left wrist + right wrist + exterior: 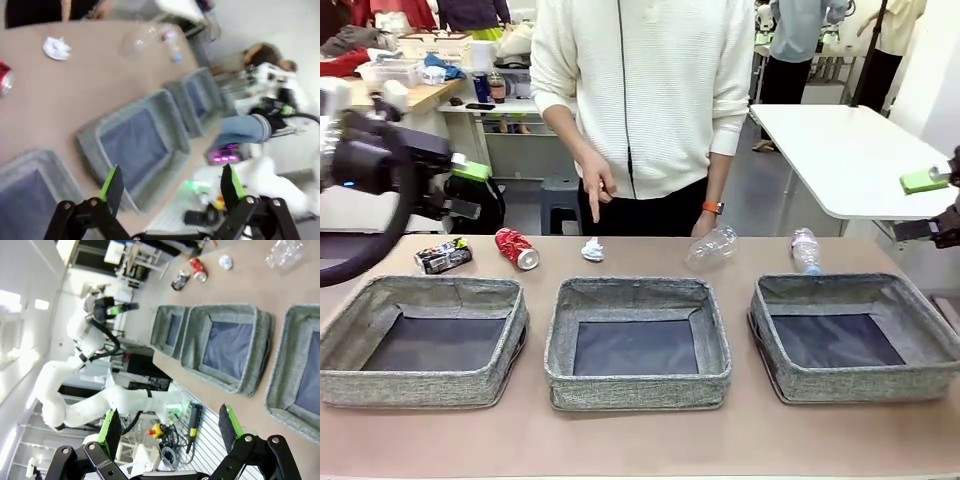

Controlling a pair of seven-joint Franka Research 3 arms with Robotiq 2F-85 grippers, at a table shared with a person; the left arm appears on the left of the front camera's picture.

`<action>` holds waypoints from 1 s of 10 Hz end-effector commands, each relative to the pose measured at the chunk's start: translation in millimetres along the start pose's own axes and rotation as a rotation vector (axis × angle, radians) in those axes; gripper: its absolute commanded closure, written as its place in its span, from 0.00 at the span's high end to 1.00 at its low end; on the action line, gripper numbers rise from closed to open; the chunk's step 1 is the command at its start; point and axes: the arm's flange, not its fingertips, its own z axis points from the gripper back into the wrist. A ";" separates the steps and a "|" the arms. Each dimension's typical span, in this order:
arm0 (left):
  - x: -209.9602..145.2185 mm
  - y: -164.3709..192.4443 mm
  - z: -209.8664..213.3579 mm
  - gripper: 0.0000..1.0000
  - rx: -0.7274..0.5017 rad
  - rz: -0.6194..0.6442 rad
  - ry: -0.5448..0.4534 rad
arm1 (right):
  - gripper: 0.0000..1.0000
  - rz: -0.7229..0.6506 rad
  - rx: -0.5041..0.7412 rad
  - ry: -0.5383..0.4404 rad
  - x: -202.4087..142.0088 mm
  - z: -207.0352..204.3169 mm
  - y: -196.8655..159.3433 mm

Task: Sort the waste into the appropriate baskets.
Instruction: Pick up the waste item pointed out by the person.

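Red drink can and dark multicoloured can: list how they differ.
Colour: the red drink can is bright red with a silver end; the dark multicoloured can is black with mixed print. Pose: the red can lies slanted, silver end toward the left basket; the dark can lies nearly crosswise. Both lie on their sides on the table beyond that basket.

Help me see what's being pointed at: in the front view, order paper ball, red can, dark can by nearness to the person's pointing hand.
1. Paper ball, right below the pointing hand.
2. Red can, to its picture-left.
3. Dark can, farthest left.
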 end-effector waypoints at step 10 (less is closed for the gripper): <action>66.1 -16.5 -165.4 1.00 0.837 0.193 -0.015 | 1.00 0.029 0.022 -0.008 3.6 -0.4 0.0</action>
